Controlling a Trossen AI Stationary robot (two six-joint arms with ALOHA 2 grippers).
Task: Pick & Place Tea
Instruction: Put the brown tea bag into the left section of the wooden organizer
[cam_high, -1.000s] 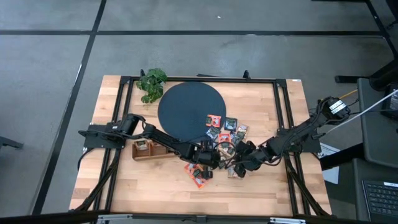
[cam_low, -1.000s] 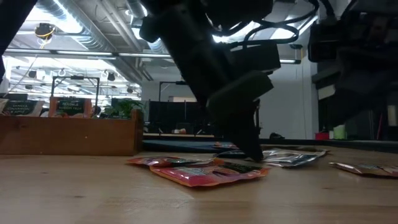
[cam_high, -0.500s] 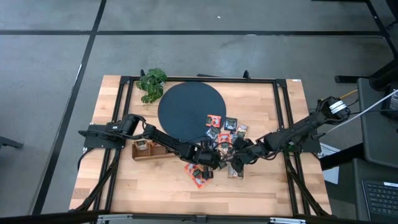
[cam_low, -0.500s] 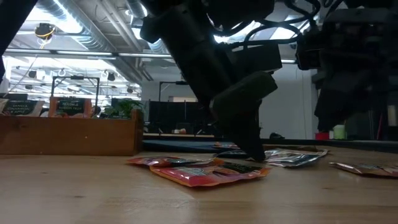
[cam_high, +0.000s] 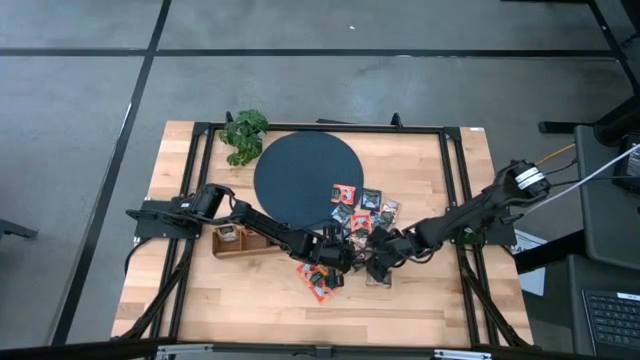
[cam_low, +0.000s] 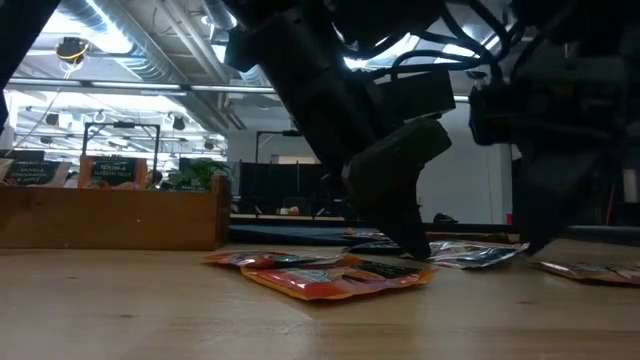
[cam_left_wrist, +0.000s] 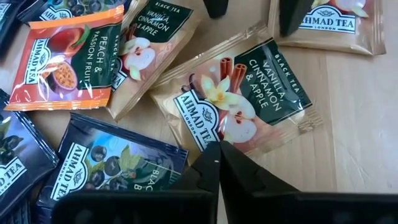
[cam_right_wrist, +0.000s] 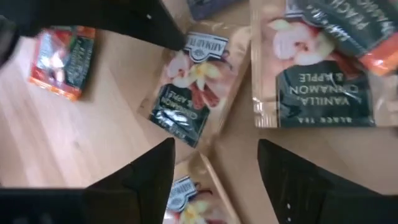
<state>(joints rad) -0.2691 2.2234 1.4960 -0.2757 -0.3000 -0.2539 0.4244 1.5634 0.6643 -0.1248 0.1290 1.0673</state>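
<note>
- Left gripper is clenched with nothing between its fingers, tips pressed on the edge of a vanilla cinnamon apple sachet lying flat on the surface
- Right gripper hangs just above the same cluster, fingers partly open and holding nothing
- Tea sachets lie scattered between the two grippers and the dark disc, a few resting on its rim
- Step in hand, by my reading: pinning a sachet for the pick; next, the right gripper needs to lower and close on its free edge
- Wooden tray waits by the left arm, likely the drop place
</note>
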